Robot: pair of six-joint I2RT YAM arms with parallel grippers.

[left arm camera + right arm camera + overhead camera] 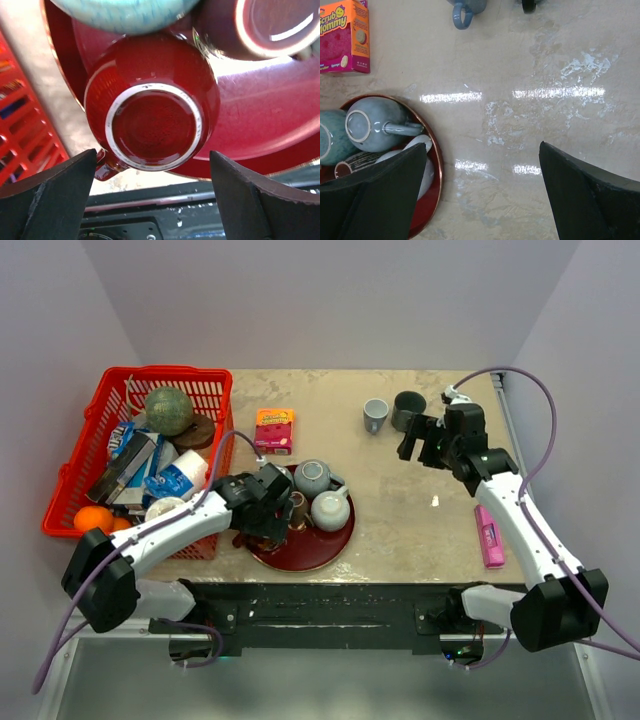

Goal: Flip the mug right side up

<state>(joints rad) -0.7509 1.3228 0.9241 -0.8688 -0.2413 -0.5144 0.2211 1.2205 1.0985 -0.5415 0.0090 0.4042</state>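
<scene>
Hovering wide open and empty, the left gripper (pixel 152 155) brackets the glossy red ceramic mug (pixel 152 100), inverted, round foot ring up, at the red tray's (pixel 280 115) near-left rim; right gripper (pixel 482 146) likewise open, empty.

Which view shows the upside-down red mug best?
Left wrist: the red mug fills the frame, base up on the red tray, between the fingers of the open left hand. From the top camera that hand hides it; the right wrist misses it.
</scene>
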